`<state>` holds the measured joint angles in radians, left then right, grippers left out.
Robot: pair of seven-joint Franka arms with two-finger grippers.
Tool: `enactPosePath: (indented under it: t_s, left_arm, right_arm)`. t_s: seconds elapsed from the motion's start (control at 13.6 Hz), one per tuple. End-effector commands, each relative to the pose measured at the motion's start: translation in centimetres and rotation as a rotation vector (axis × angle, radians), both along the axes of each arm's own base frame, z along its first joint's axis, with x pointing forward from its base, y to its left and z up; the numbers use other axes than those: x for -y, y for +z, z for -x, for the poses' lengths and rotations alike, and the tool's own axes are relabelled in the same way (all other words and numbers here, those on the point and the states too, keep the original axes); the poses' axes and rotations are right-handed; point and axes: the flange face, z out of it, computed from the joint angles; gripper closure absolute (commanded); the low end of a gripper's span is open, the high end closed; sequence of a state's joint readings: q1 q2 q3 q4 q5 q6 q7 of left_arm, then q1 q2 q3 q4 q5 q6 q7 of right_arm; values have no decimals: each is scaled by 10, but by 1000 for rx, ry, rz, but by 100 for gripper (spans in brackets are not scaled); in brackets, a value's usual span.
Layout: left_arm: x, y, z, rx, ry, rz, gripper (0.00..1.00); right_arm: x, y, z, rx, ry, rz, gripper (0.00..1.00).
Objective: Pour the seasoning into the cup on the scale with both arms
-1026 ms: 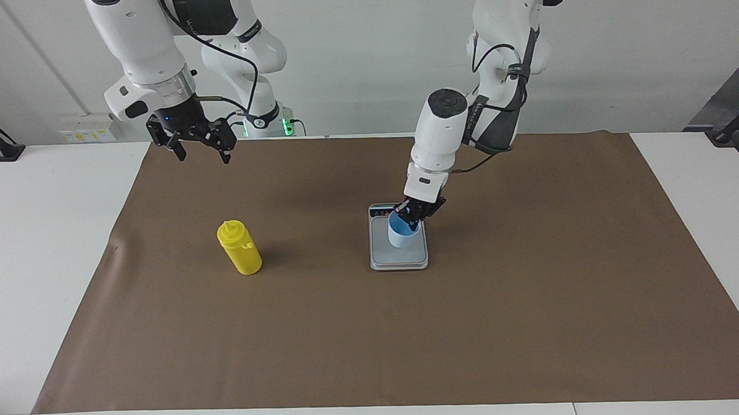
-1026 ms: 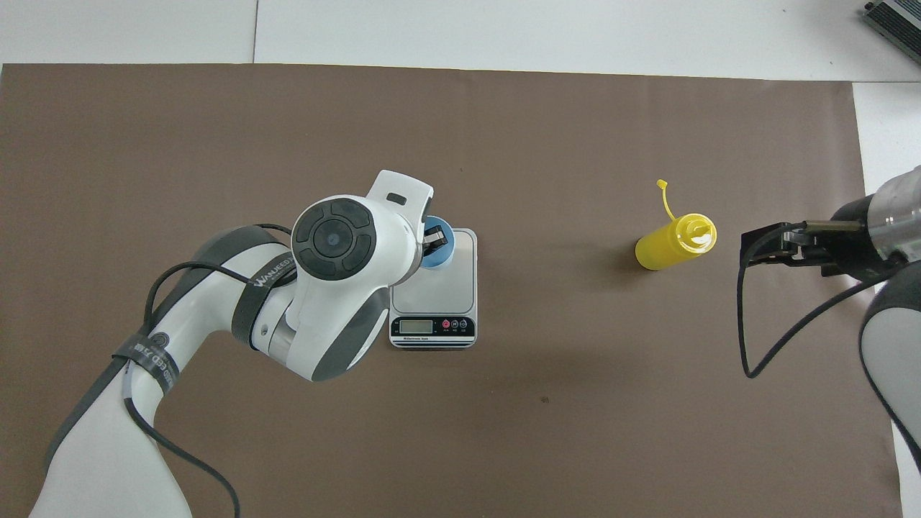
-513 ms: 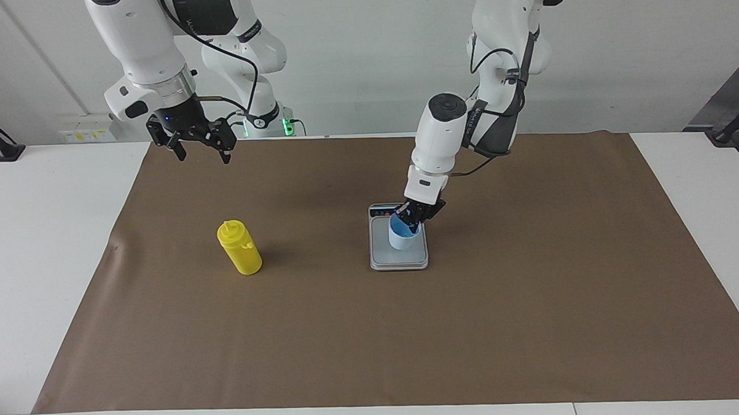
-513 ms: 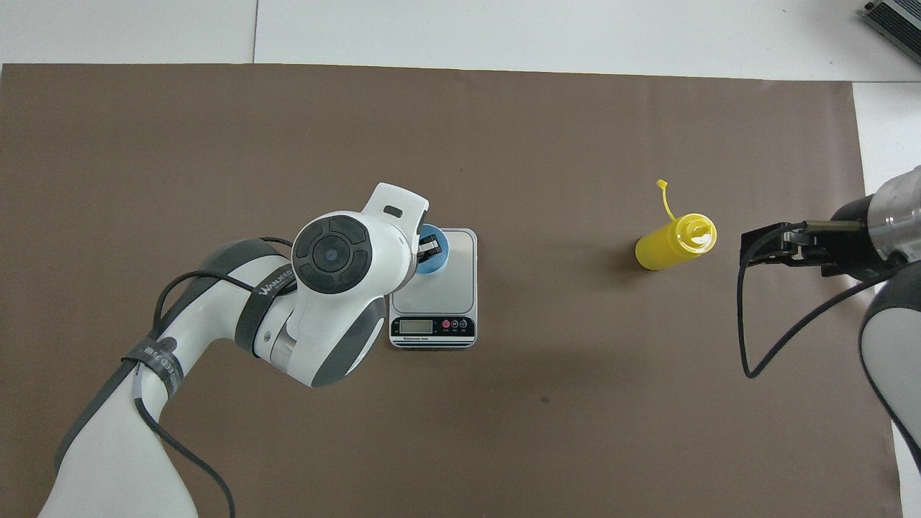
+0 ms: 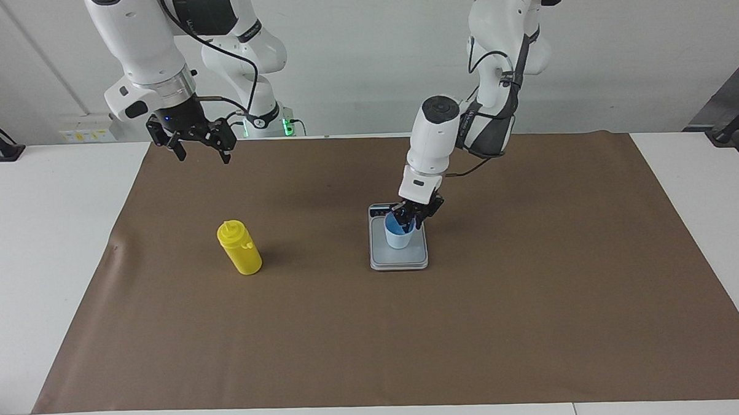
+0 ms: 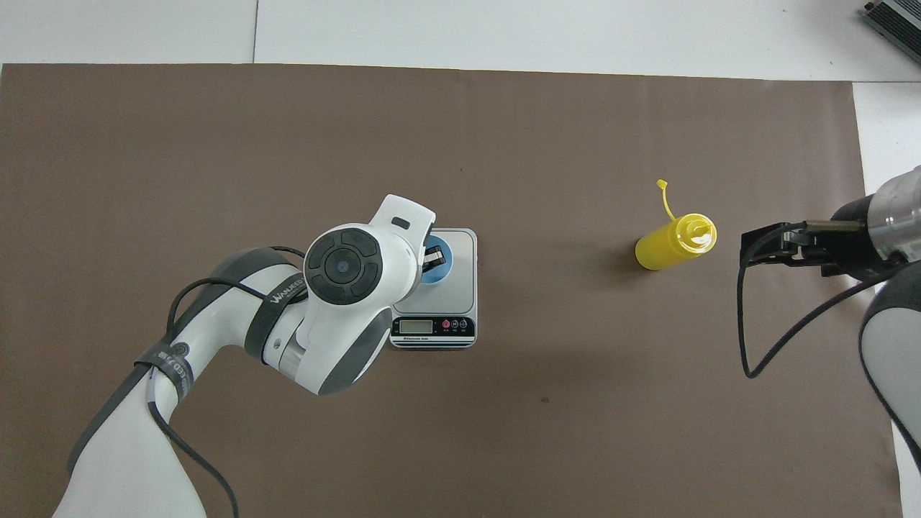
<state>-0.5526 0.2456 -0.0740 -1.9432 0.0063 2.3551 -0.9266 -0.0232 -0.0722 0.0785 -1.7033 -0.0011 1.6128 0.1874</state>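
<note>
The pale-blue cup (image 5: 399, 237) (image 6: 442, 267) stands upright on the silver-grey scale (image 5: 399, 259) (image 6: 457, 289), in the middle of the mat. My left gripper (image 5: 410, 220) (image 6: 432, 257) is right at the cup's rim, on the side nearer the robots. The arm's wrist hides most of the cup in the overhead view. The yellow seasoning bottle (image 5: 240, 249) (image 6: 673, 244) stands upright and alone toward the right arm's end, its small cap hanging off on a tether. My right gripper (image 5: 202, 158) (image 6: 745, 248) waits open and empty in the air over the mat toward the right arm's end.
A brown mat (image 5: 374, 342) covers most of the white table (image 5: 45, 243). The scale's display strip (image 6: 432, 327) faces the robots. A grey device (image 6: 896, 18) sits at the table's corner farthest from the robots, at the right arm's end.
The left gripper has begun to open at the cup's rim. The left wrist has swung slightly toward the robots. The right arm and the bottle have not moved.
</note>
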Motion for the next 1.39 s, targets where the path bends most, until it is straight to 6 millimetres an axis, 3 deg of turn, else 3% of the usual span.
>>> enactPosePath:
  t_s: [0.0, 0.15, 0.44, 0.81, 1.1, 1.32]
  left_arm:
    - [-23, 31, -9, 29, 1, -33, 0]
    - [-58, 67, -32, 54, -6, -38, 0]
    - [-126, 100, -61, 26, -90, -94, 0]
    - [-216, 134, -60, -43, -280, -149, 0]
    - [-274, 151, -54, -83, -408, -164, 0]
    - [-301, 165, -49, -88, -433, -148, 0]
  right_arm:
    - [2, 2, 3, 0, -17, 3, 0]
    - [2, 2, 3, 0, -18, 4, 0]
    - [2, 2, 3, 0, -17, 4, 0]
    - [2, 2, 3, 0, -17, 4, 0]
    - [2, 2, 3, 0, -15, 4, 0]
    - [2, 2, 3, 0, -15, 4, 0]
